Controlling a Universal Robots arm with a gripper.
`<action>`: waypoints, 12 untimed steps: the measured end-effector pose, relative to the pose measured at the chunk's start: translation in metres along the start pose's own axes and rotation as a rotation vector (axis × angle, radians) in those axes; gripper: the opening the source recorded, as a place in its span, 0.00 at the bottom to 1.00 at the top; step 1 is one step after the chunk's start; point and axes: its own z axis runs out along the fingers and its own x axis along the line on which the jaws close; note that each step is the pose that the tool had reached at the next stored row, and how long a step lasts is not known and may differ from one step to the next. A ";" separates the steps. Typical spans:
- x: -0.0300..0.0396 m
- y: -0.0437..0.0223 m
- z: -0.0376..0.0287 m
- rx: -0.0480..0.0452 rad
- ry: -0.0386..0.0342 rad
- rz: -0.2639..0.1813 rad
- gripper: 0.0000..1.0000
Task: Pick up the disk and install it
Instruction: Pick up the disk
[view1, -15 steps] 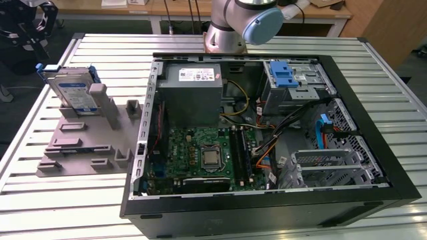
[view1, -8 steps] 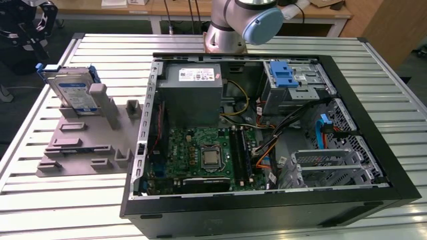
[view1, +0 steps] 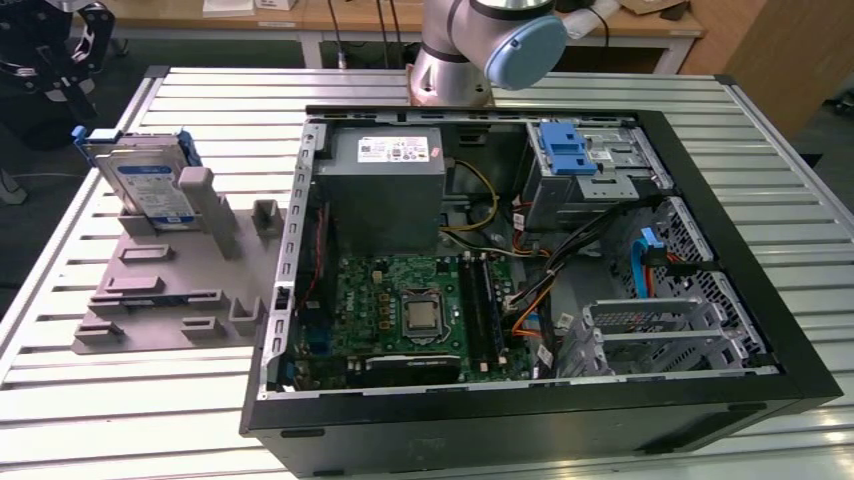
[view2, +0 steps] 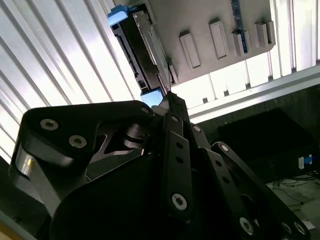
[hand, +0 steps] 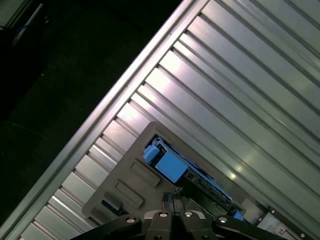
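Observation:
The disk (view1: 144, 180) stands on edge in a grey holder (view1: 167, 290) on the slatted table, at the exterior view's left; it is silver, with a white-and-blue label and a blue frame. My black gripper (view1: 64, 70) hangs above and a little behind it, apart from it. In both wrist views the fingertips meet with nothing between them, and the gripper (view2: 169, 97) (hand: 172, 196) hovers over the disk's top edge (view2: 137, 40), whose blue corner (hand: 167, 164) shows just beyond the tips.
An open black computer case (view1: 747, 300) fills the table's middle and right. Inside are a grey power supply (view1: 387, 170), a green motherboard (view1: 414, 310) and a silver drive cage with a blue latch (view1: 567, 150). The arm's base (view1: 461, 60) stands behind the case.

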 end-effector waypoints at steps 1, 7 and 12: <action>0.0000 0.0000 0.0000 0.0000 0.0000 -0.003 0.11; 0.0003 -0.0001 0.0000 -0.0004 -0.0002 -0.019 0.11; 0.0004 -0.0002 0.0000 -0.0007 -0.0002 -0.032 0.11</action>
